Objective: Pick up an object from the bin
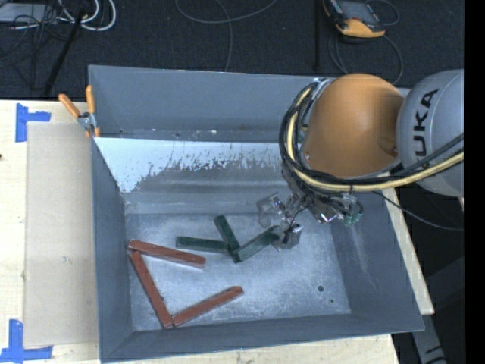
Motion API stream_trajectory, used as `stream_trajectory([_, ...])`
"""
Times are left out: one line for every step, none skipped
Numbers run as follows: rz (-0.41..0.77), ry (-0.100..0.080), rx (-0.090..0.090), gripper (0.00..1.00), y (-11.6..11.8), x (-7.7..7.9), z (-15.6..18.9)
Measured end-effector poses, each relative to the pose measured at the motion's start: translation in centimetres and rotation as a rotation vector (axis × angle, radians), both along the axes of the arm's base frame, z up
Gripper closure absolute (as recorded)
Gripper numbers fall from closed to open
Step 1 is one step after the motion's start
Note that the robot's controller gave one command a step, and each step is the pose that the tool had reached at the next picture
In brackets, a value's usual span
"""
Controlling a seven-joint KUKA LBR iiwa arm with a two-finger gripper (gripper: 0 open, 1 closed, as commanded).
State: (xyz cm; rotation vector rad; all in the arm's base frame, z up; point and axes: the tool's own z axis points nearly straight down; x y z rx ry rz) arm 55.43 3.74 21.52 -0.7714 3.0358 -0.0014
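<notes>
My gripper (279,221) is low over the bin floor, right of centre, under the orange wrist cover. Its fingers stand apart, so it is open. A dark green jointed strip (227,243), folded into a zigzag, lies in the middle of the bin. The strip's right end (267,240) reaches up to the nearer fingertip (291,236) and sits just beside it. I cannot tell whether they touch. A brown jointed strip (163,256) lies to the left on the floor.
The brown strip runs on in a V along the front left, its lower leg (206,305) pointing right. The bin's sloped walls rise close behind and to the right of the gripper. The arm and its cables come in from the right.
</notes>
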Motion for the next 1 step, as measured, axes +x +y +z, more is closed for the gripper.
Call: stream_trajectory([-0.022, 0.007, 0.002, 1.0, 4.2, -0.32, 1.57])
